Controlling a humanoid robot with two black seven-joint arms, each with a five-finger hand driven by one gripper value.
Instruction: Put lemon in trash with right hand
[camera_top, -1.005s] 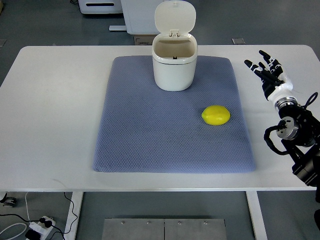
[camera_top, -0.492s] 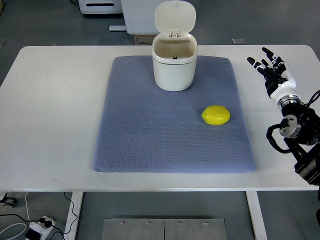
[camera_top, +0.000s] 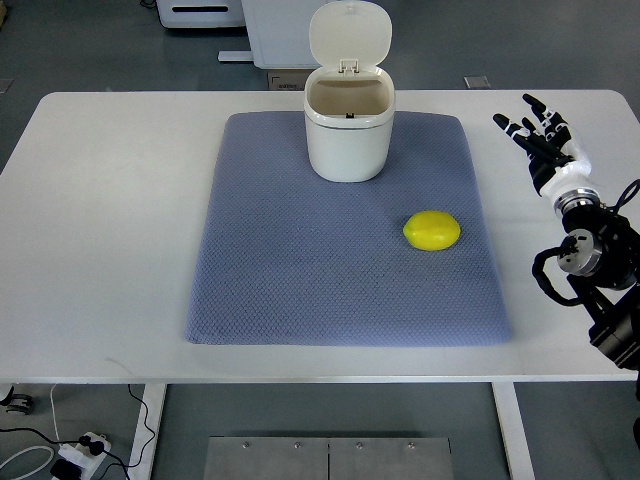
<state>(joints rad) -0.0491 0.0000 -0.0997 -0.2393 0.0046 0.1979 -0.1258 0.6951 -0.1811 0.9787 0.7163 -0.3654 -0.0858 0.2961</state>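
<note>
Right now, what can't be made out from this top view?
- Bottom of the trash can: its own walls hide it.
- Right arm past part of the forearm: cut off by the picture's right edge.
- Underside of the lemon, resting on the mat.
- Left hand: out of view.

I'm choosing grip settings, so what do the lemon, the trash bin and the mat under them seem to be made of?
The lemon: uniformly bright yellow with a smooth, slightly glossy skin; possibly a plastic replica, though real fruit can't be ruled out. The trash bin: looks like hard cream-white plastic, smooth with a soft sheen and a hinged lid standing open. The mat: seemingly woven or foam-backed fabric, matte grey-blue with a fine regular texture.
</note>
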